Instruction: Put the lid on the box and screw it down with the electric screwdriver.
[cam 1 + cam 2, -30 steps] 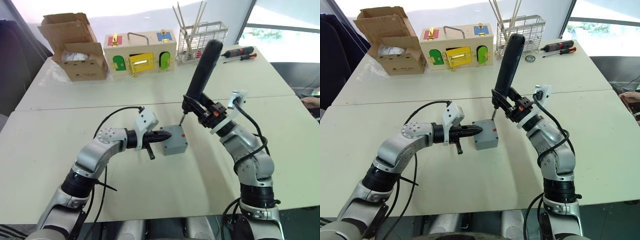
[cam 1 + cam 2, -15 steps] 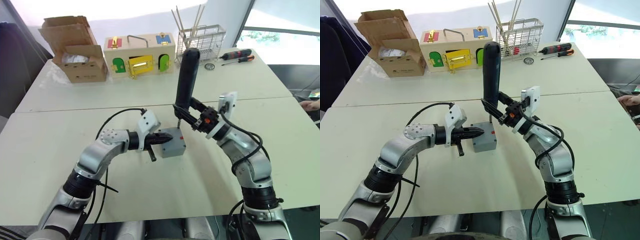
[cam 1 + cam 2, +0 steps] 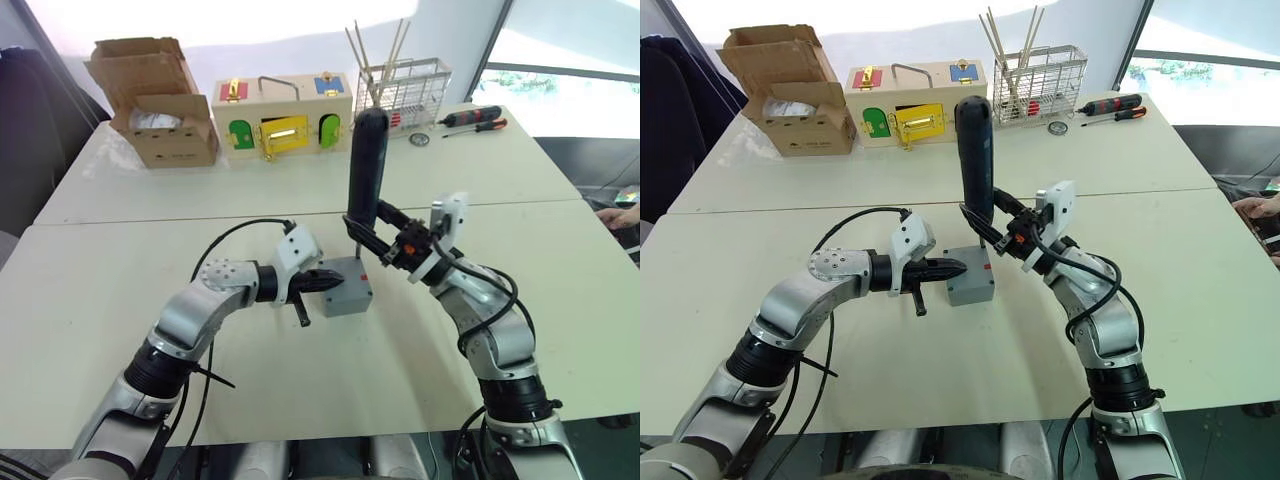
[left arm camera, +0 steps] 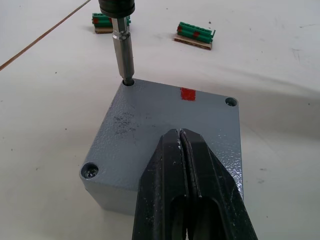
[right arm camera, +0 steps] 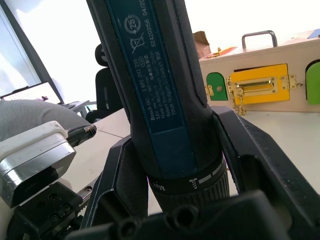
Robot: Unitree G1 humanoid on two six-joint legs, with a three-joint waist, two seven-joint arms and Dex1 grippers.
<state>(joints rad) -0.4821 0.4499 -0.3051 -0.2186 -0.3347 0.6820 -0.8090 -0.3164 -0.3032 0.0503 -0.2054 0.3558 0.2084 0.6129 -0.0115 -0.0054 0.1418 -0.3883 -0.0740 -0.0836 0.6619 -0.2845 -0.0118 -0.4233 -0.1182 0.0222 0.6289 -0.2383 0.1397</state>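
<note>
Right gripper [image 3: 385,243] clamps the screwdriver [image 3: 364,168] upright, bit seated in a far corner hole of the lid [image 4: 165,125]. Lid sits on the box [image 3: 344,287]. Left gripper [image 4: 184,150], fingers together, presses the lid's middle.

My black fingers [image 4: 187,185] press a speckled grey lid [image 4: 165,130] marked with a small red square, beside my black, blue-labelled electric screwdriver [image 5: 160,100].

Two pale tables [image 3: 150,330] stand pushed together. The near one bears the grey box [image 3: 345,291]. The far one carries a cardboard box [image 3: 160,105], a wooden box with coloured doors [image 3: 282,112], a wire basket [image 3: 408,88] and two hand screwdrivers [image 3: 478,118].
</note>
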